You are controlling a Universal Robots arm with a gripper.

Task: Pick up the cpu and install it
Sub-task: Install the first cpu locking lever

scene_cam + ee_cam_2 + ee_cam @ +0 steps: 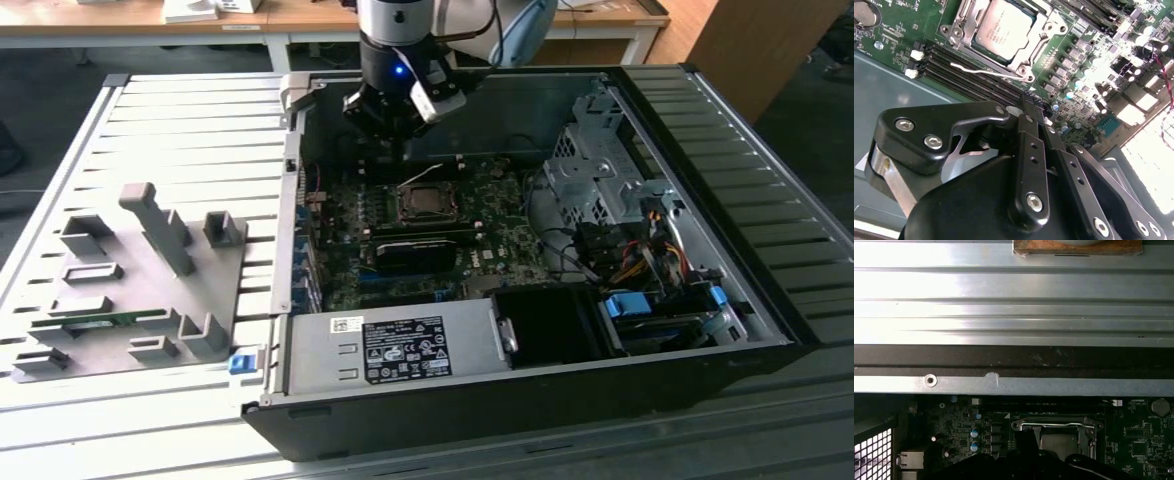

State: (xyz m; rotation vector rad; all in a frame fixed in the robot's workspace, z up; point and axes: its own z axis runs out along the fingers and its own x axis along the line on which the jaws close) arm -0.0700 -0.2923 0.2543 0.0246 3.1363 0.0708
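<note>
The cpu (427,203) sits in its socket at the middle of the motherboard (400,270), silvery top up, the metal frame around it and the thin retention lever (985,72) lying loose beside the socket, so to my eye the chip is placed but not yet clamped. Going across the exterior view from its left: the grey fixture tray (127,285) with its plastic blocks lies on the slatted table (174,130), well apart from the work; then the open computer case (534,390); inside it the socket, with the black gripper (387,118) above the board at about eleven o'clock from the chip, near the case's far wall; the drive cage (594,165) and cable bundle lie further towards that view's right. In the second wrist view the gripper (1026,102) has its fingers pressed together with nothing between them, tips over the memory slots just beside the socket. If the lever is the step in hand, I'd judge a slow, square press best, keeping clear of the chip's top.
</note>
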